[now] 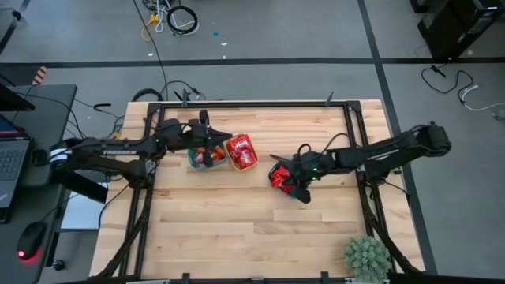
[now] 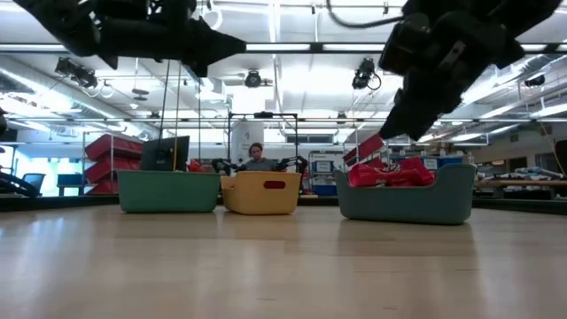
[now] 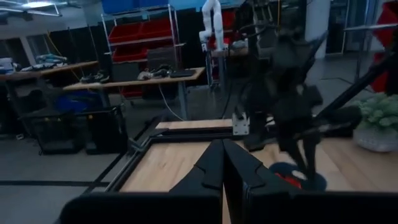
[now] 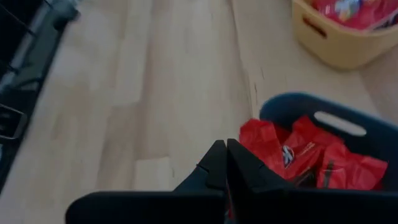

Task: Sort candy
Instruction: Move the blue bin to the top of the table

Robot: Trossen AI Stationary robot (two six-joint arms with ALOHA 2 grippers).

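In the high view, left of centre, the small teal plastic bowl (image 1: pixel 207 158) is partly covered by the left arm's dark two-finger gripper (image 1: pixel 211 136), but orange wrappers can be made out in it. At centre right, the dark blue plastic bowl (image 1: pixel 293 192) lies largely under the right arm's dark gripper (image 1: pixel 286 170). The shallow yellow plastic bowl (image 4: pixel 336 46) is cut by the right wrist view's upper right edge.

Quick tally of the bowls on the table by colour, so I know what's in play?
Teal bowl: 1
Yellow bowl: 1
Blue bowl: 1
Total: 3 bowls. Red candy is heaped in the blue bowl and more lies in the yellow one; the pieces overlap too much to count.
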